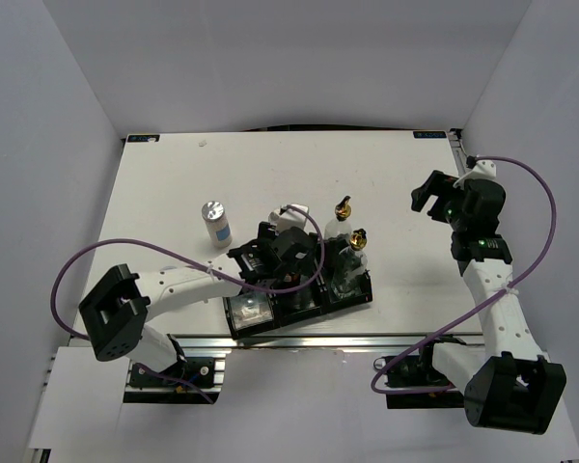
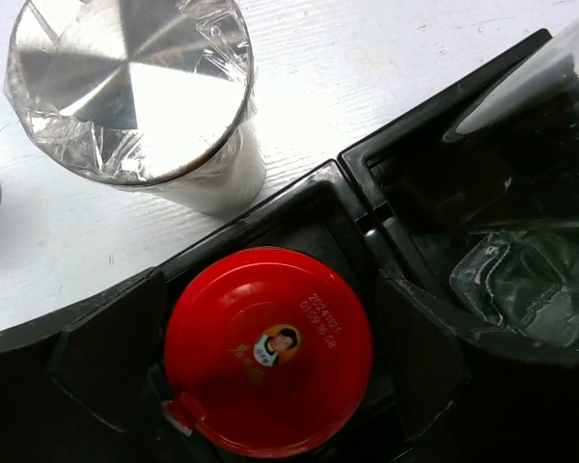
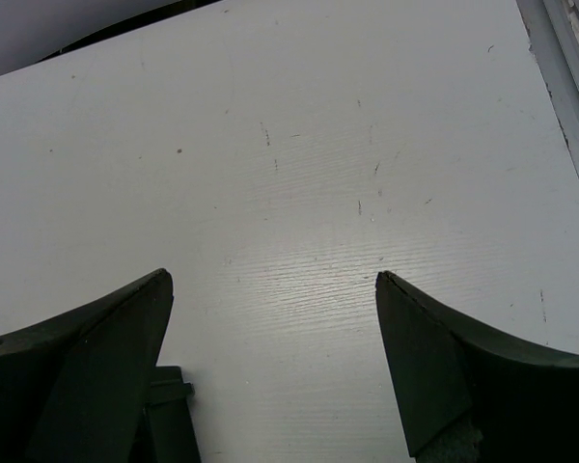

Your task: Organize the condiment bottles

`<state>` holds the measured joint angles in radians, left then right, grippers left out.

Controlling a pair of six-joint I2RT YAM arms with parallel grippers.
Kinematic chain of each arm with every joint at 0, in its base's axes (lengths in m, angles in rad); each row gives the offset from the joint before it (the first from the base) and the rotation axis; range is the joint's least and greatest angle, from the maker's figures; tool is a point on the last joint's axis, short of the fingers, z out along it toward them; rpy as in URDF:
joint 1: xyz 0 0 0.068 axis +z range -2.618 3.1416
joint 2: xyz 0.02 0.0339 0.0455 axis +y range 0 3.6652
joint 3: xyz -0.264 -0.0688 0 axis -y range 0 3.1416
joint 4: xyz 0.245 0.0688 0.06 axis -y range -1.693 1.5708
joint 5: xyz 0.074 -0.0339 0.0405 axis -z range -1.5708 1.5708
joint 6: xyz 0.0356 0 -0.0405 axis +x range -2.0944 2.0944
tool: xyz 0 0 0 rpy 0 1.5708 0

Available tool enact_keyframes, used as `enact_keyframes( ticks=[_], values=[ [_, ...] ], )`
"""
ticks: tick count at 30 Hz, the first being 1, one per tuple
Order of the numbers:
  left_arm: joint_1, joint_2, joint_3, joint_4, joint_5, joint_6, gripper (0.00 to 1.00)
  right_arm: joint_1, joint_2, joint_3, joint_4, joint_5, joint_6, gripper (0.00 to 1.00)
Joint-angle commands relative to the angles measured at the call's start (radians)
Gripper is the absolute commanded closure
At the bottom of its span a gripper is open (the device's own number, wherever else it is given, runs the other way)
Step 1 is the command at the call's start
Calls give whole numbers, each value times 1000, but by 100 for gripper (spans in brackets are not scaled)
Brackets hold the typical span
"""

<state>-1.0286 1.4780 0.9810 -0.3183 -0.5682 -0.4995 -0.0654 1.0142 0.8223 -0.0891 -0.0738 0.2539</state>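
The black tray (image 1: 359, 292) lies at the table's middle front. My left gripper (image 1: 280, 258) is open, and its fingers (image 2: 111, 352) flank the red-lidded jar (image 2: 268, 349), which stands in the tray's middle compartment (image 2: 318, 207). A silver-lidded shaker (image 2: 125, 87) stands on the table just behind the tray, also in the top view (image 1: 291, 212). Another shaker (image 1: 214, 224) stands apart to the left. The left compartment is empty. Two gold-pourer bottles (image 1: 358, 238) (image 1: 343, 207) stand at the right compartment; glass shows there (image 2: 531, 280). My right gripper (image 1: 429, 198) is open and empty.
The right gripper (image 3: 270, 275) hangs over bare white table, near the table's right edge rail (image 3: 569, 77). White walls close in the table at back and sides. A purple cable (image 1: 106, 253) loops from the left arm.
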Motion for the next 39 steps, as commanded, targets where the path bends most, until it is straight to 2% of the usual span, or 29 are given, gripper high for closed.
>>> enact_keyframes(
  ticks=[1, 12, 17, 18, 21, 24, 25, 28, 34, 39],
  values=[
    [4, -12, 53, -37, -9, -13, 2, -4, -22, -2, 40, 12, -10, 11],
    [5, -191, 107, -197, 54, -25, 2, -4, -16, -5, 37, -3, -25, 10],
    [5, -266, 148, -350, -57, -100, 2, -4, -3, 1, 29, -18, -30, 11],
    [7, -268, 172, -375, -120, -146, 2, -4, -3, 1, 29, -21, -28, 11],
    [47, -243, 228, -444, -165, -206, 2, -4, -5, 3, 29, -50, -27, 11],
    [197, -214, 229, -441, -92, -215, 2, -4, -5, 3, 32, -64, -25, 11],
    [293, -203, 228, -446, -37, -227, 2, -4, -5, 1, 31, -64, -25, 11],
    [410, -186, 211, -513, 5, -283, 2, -4, -5, 0, 29, -60, -27, 11],
    [565, -266, 93, -588, 77, -355, 2, -4, 9, 3, 35, -66, -25, 10],
    [715, -344, -2, -694, 59, -387, 2, -4, 18, 6, 31, -49, -30, 11]
  ],
)
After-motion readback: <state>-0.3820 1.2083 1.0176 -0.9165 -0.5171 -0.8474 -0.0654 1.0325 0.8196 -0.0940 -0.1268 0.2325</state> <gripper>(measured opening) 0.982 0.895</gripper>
